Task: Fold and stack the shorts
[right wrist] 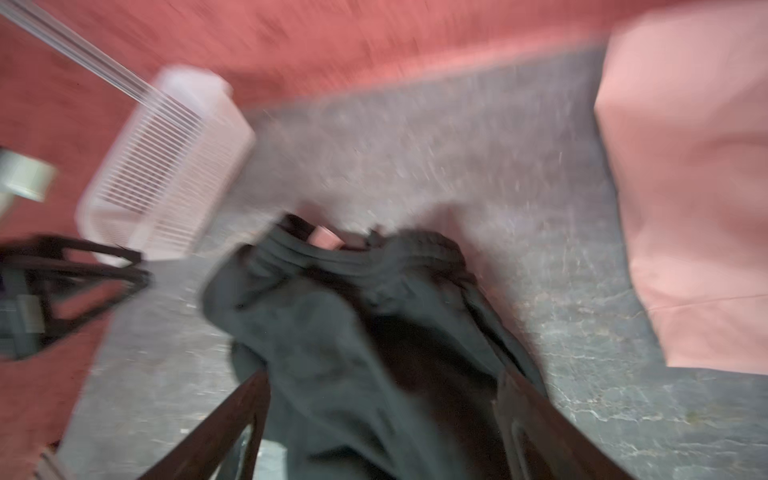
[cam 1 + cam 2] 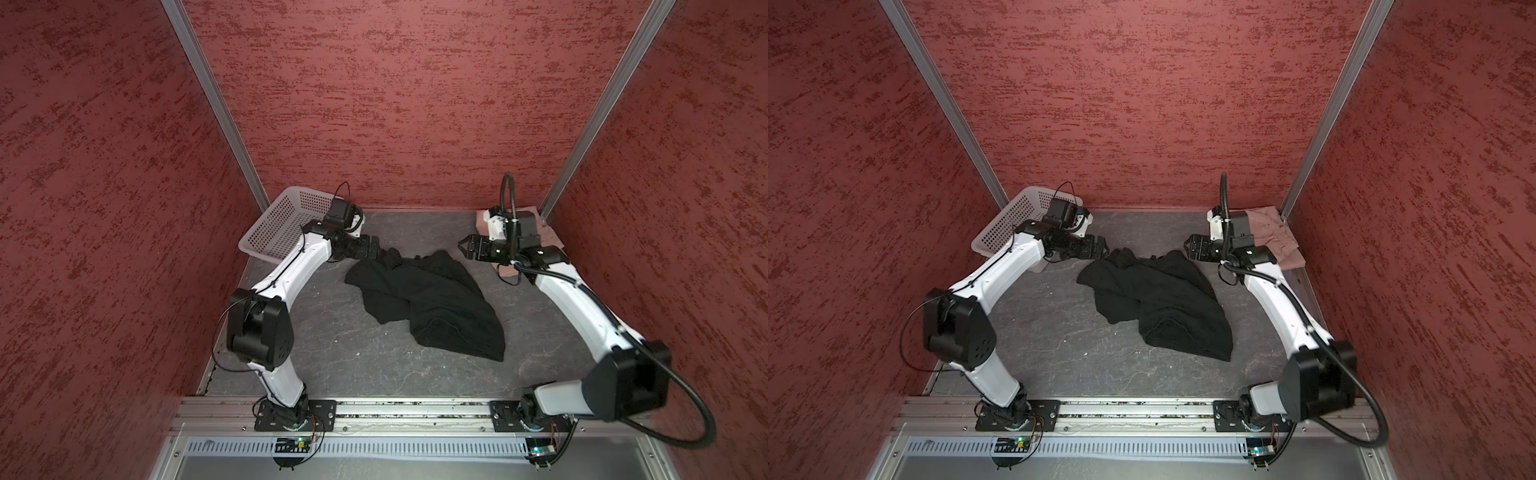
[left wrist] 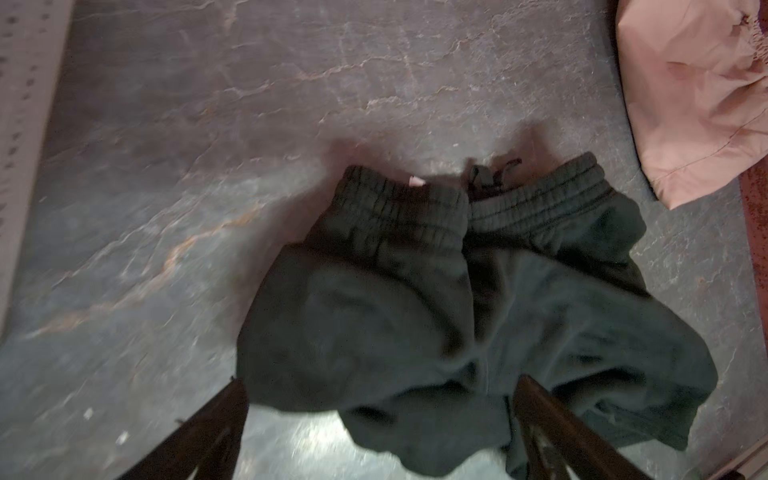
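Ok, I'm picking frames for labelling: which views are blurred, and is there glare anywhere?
Right wrist view: heavy motion blur smears the white basket and black shorts. Left wrist view: milder blur, waistband ribs readable, a bright glare patch on the table. Both top views: sharp.

The black shorts (image 2: 428,299) are plain dark cloth with no print, lying on a dark grey tabletop (image 2: 365,374) veined with pale, rusty cracks like slate. Right of the black shorts the other shorts (image 2: 1281,241) are dusty pink; left of them the basket (image 2: 274,230) is white, dotted with rows of small holes. My left pincer (image 2: 376,247) and right pincer (image 2: 462,245) are black on white arms (image 2: 582,307), and the walls (image 2: 415,104) behind the black shorts are mottled dark red.
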{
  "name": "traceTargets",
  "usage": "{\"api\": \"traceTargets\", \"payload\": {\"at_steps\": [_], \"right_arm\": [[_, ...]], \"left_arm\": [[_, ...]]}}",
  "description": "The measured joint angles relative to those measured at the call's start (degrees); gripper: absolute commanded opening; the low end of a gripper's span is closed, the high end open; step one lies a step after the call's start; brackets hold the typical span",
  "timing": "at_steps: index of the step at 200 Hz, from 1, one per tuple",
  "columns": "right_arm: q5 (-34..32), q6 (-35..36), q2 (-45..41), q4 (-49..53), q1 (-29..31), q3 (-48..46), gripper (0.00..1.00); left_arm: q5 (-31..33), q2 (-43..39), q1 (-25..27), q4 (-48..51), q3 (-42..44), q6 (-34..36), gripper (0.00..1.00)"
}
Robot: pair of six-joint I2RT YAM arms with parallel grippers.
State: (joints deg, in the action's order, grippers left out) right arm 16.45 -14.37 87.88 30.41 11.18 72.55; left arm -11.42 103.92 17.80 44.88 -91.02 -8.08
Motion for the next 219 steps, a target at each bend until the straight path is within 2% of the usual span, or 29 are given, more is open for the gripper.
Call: {"api": "traceTargets", "payload": {"at_steps": [26, 46, 75, 102, 112, 118, 126, 131, 146, 160, 167, 172, 184, 190, 196, 207, 219], "right_arm": [[1.84, 2.36, 16.11, 1.09, -1.25, 8.52, 0.9], [4.52, 3.89, 24.17, 1.22, -1.64, 14.73, 0.89], [7.48, 5.88, 29.09, 1.57, -1.27, 18.32, 0.85], [9.49, 7.3, 31.43, 1.53, 0.09, 18.58, 0.7], [10.01, 7.5, 32.15, 1.51, 0.55, 18.56, 0.56], [10.25, 7.56, 32.33, 1.4, 0.72, 18.45, 0.39], [10.38, 7.89, 32.37, 1.36, 0.83, 18.34, 0.11], [10.43, 8.09, 32.37, 1.38, 1.05, 18.34, 0.0], [10.29, 8.28, 31.61, 0.96, 1.38, 17.11, 0.0], [9.75, 8.41, 27.76, 0.2, 1.49, 11.72, 0.0], [9.05, 8.22, 24.46, -0.11, 1.49, 7.65, 0.19], [8.79, 7.93, 21.86, -0.17, 1.51, 4.79, 0.28], [8.15, 6.64, 15.98, -0.28, 1.49, -0.68, 0.37], [8.15, 6.21, 13.68, -0.52, 1.49, -2.64, 0.47], [8.39, 5.68, 11.98, -0.92, 1.46, -4.2, 0.52], [8.72, 5.2, 11.3, -1.95, 1.46, -5.51, 0.6], [9.42, 5.14, 13.38, -3.06, 1.46, -5.49, 0.64]], "left_arm": [[0.5, 10.8, 1.25, -1.36, -9.14, 1.07, 0.99], [0.72, 14.84, 1.95, -1.64, -11.74, 1.53, 0.99], [-0.09, 13.22, 2.58, -2.84, -6.88, 1.42, 0.99], [-1.73, 9.05, 3.06, -4.46, 1.53, 0.24, 0.99], [-2.08, 7.63, 3.45, -4.94, 4.48, -0.33, 0.99], [-2.19, 6.82, 3.78, -5.42, 6.25, -0.72, 0.99], [-2.27, 5.6, 4.24, -6.01, 8.72, -1.38, 0.99], [-2.34, 4.63, 4.57, -6.47, 10.73, -1.86, 0.99], [-2.45, 1.22, 5.6, -7.52, 16.83, -4.11, 0.99], [-2.38, -4.09, 6.86, -9.07, 24.65, -7.08, 0.99], [-2.21, -7.04, 7.65, -9.42, 28.37, -8.7, 0.99], [-1.99, -9.09, 8.22, -9.51, 30.75, -9.75, 0.99], [-1.68, -14.47, 9.9, -9.35, 35.91, -12.61, 0.99], [-1.62, -16.61, 10.56, -9.18, 37.66, -13.73, 0.99], [-1.49, -18.56, 11.08, -8.72, 39.04, -14.78, 0.99], [-0.76, -21.09, 11.08, -8.02, 40.3, -15.85, 0.99], [0.22, -22.67, 10.16, -6.97, 39.87, -16.11, 0.99]]}}
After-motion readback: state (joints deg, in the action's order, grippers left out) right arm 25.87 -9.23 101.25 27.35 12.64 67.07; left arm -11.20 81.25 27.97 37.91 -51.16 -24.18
